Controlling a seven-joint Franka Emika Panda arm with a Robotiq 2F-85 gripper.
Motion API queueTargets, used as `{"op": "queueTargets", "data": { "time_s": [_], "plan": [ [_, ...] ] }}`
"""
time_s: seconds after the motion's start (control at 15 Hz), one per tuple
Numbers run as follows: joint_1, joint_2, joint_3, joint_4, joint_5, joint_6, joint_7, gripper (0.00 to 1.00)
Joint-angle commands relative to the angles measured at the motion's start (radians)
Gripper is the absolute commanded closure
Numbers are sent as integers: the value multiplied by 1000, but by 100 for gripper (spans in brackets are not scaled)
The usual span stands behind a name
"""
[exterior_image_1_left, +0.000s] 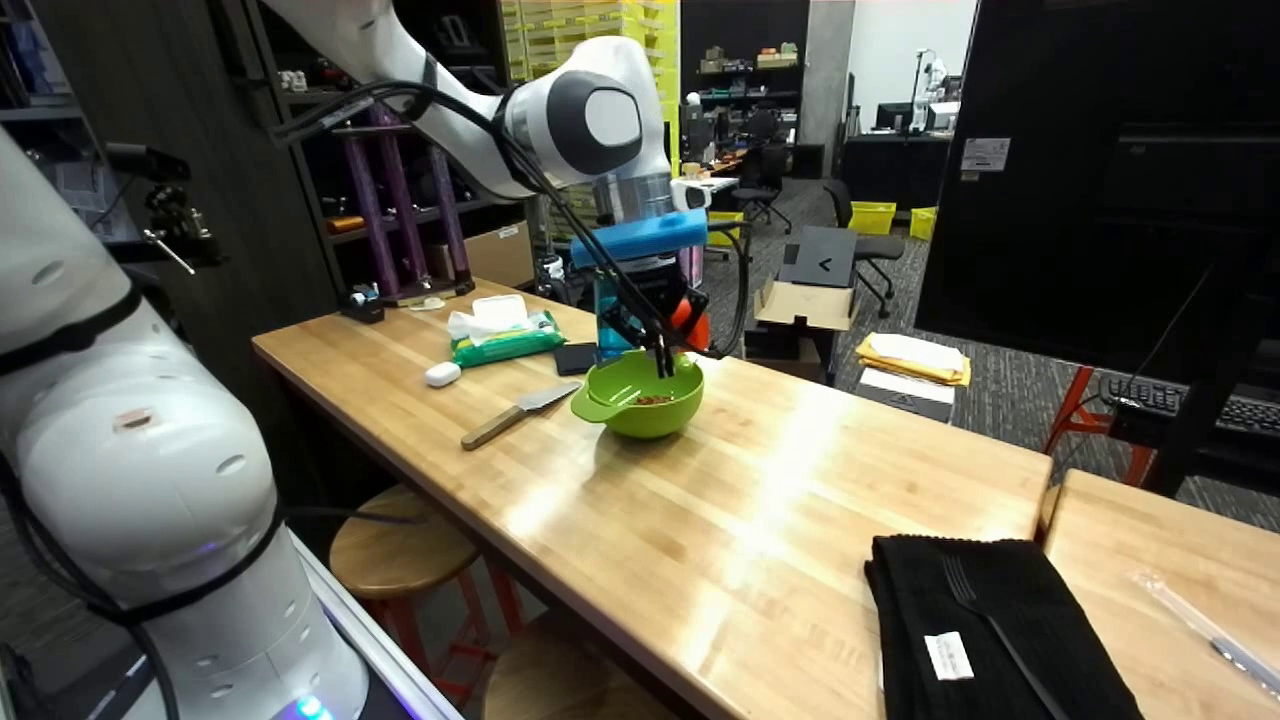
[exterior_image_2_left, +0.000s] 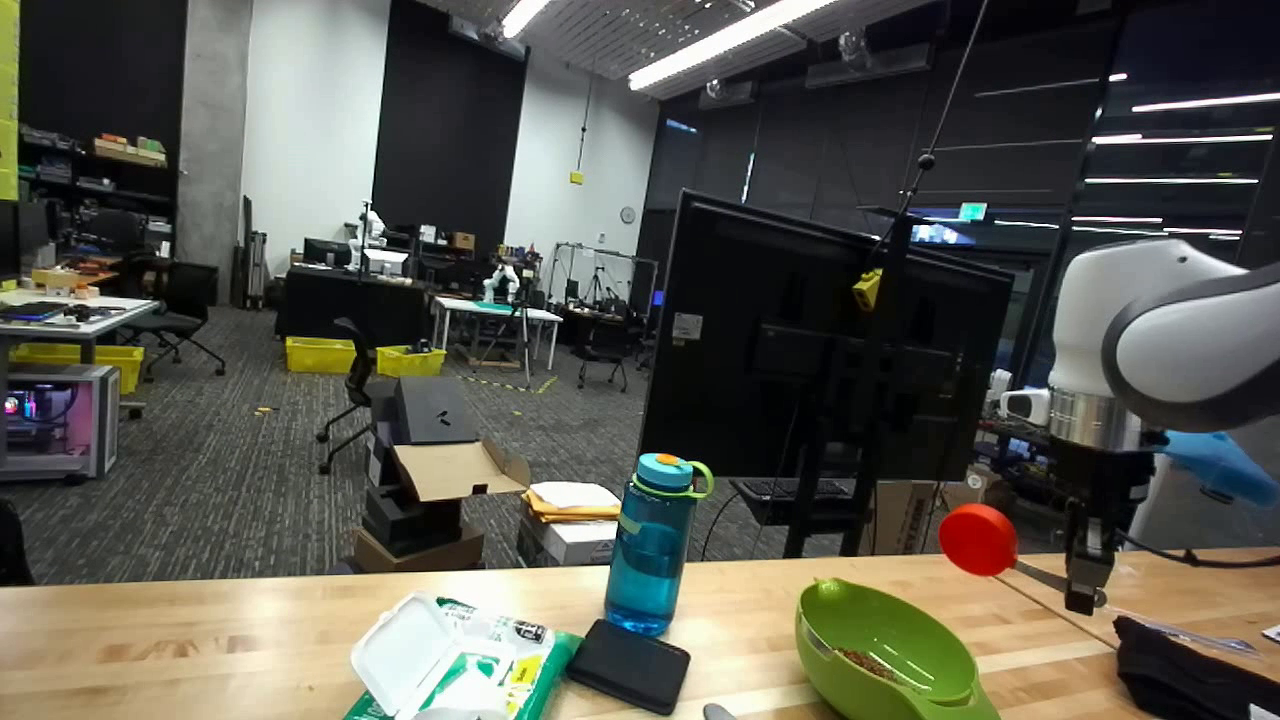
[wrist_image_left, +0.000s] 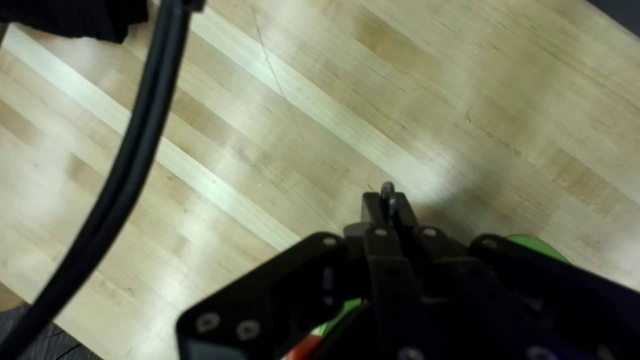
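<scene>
My gripper (exterior_image_1_left: 664, 358) is shut on the metal handle of a red scoop (exterior_image_2_left: 978, 540); it also shows in an exterior view (exterior_image_2_left: 1086, 585) and in the wrist view (wrist_image_left: 390, 207). The handle end (wrist_image_left: 387, 188) pokes out between the fingertips. The red head also shows in an exterior view (exterior_image_1_left: 694, 316), and only its edge shows in the wrist view (wrist_image_left: 306, 347). A green bowl (exterior_image_1_left: 655, 422) with brown bits (exterior_image_1_left: 652, 400) inside stands on the table close below the gripper, apart from it in an exterior view (exterior_image_2_left: 900, 640). In the wrist view the gripper hides most of the bowl (wrist_image_left: 537, 245).
A spatula or knife with a wooden handle (exterior_image_1_left: 495, 427) lies beside the bowl. A black flat case (exterior_image_2_left: 630, 664), a blue bottle (exterior_image_2_left: 650, 545), a wipes pack (exterior_image_1_left: 508, 342) and a white case (exterior_image_1_left: 442, 374) are nearby. A black cloth with a fork (exterior_image_1_left: 985, 620) lies at the table's far end.
</scene>
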Motion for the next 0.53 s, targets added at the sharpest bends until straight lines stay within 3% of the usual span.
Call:
{"op": "queueTargets", "data": {
  "time_s": [0.0,0.47],
  "plan": [
    [-12,15,-66,65,185,-78,-154,99],
    [-95,101,-184,205,481,-315,-415,99]
  ]
}}
